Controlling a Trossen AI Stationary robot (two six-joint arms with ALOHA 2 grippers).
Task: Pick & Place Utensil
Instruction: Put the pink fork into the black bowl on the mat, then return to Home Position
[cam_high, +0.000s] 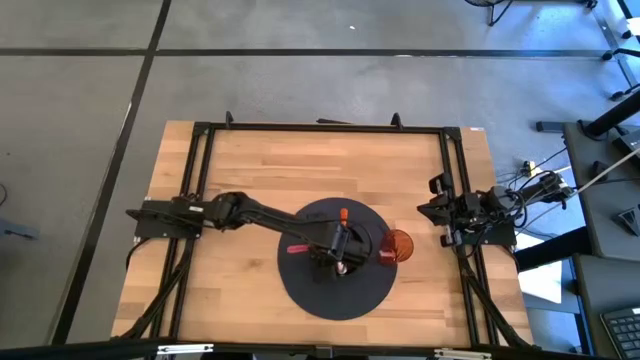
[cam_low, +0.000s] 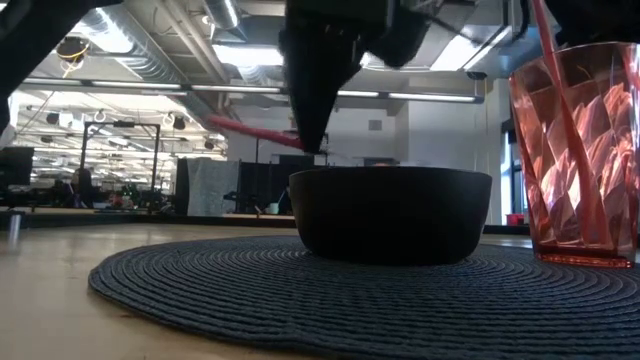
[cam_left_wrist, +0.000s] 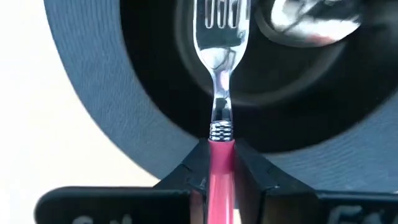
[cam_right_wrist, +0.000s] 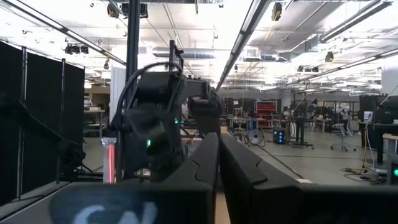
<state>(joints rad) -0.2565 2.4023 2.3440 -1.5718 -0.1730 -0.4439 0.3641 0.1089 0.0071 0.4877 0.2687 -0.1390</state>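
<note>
The fork (cam_left_wrist: 219, 56) has a polished metal head, shiny like a mirror, and a smooth pink handle that looks like plastic. The bowl (cam_low: 390, 213) is black and matt. Under it the round mat (cam_low: 300, 290) is dark and woven, with a rough ribbed surface. The cup (cam_low: 580, 150) is transparent red plastic or glass, glossy, with cut facets. The desk (cam_high: 300, 170) is pale wood with visible grain.
</note>
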